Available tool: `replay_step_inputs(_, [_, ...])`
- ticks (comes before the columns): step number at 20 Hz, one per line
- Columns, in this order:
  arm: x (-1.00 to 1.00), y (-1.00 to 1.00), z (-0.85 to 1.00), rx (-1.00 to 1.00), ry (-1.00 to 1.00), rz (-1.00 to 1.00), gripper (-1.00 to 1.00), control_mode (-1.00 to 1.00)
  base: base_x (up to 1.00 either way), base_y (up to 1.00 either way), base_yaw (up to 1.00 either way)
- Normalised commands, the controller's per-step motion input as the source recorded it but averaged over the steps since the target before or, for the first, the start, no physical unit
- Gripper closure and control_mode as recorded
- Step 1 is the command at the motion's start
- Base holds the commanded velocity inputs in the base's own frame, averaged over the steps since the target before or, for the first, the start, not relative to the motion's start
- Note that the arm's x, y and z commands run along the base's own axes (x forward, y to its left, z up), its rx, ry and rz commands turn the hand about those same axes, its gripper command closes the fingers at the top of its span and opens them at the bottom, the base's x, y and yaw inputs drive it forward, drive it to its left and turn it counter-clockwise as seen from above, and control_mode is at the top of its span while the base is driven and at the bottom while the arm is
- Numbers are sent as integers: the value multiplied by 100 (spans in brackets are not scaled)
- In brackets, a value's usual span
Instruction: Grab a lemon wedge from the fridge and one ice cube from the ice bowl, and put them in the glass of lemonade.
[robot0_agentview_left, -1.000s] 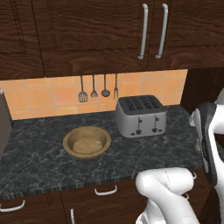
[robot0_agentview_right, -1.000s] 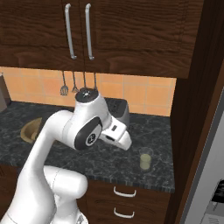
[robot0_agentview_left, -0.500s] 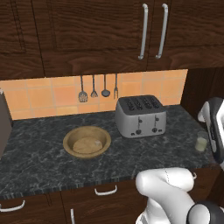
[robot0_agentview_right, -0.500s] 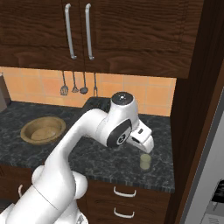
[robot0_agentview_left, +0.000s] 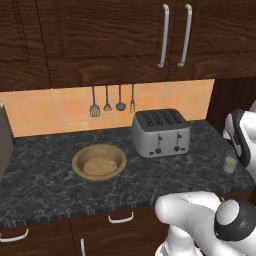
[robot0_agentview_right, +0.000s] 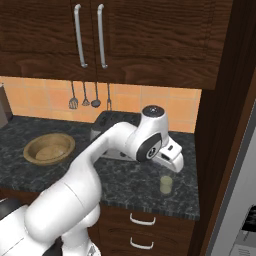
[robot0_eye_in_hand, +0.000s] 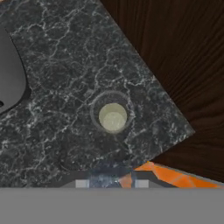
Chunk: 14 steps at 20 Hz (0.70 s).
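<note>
The glass of lemonade (robot0_eye_in_hand: 113, 117) stands near the counter's right end (robot0_agentview_left: 230, 164) (robot0_agentview_right: 166, 184), seen from straight above in the hand view. My gripper (robot0_eye_in_hand: 111, 183) hovers just above it, a little to one side, shut on a small pale bluish translucent piece that looks like the ice cube (robot0_eye_in_hand: 107, 179). From the right base view my hand (robot0_agentview_right: 171, 158) hangs over the glass. The ice bowl (robot0_agentview_left: 99, 162) (robot0_agentview_right: 49, 149), wooden with pale contents, sits on the counter to the left. The grey fridge (robot0_agentview_right: 240, 180) shows at the far right. The lemon wedge is out of view.
A steel toaster (robot0_agentview_left: 161, 132) stands between bowl and glass. A dark wooden panel (robot0_agentview_right: 220, 125) rises right beside the glass, with the counter's front edge close by. Utensils (robot0_agentview_left: 107, 100) hang on the orange backsplash, under the upper cabinets (robot0_agentview_left: 175, 35).
My arm has swung right along the counter, from in front of the toaster to above the glass. The grip stayed shut throughout. Nothing on the counter moved.
</note>
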Motion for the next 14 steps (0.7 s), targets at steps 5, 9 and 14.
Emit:
replay_step_inputs(5, [25,-14,-32,0,2,0,100,-100,0,0,0])
replay_step_inputs(9, [16,-15,-18,0,0,0,100,-100,0,0,0])
replay_step_inputs(14, [16,-8,-9,0,0,0,100,-100,0,0,0])
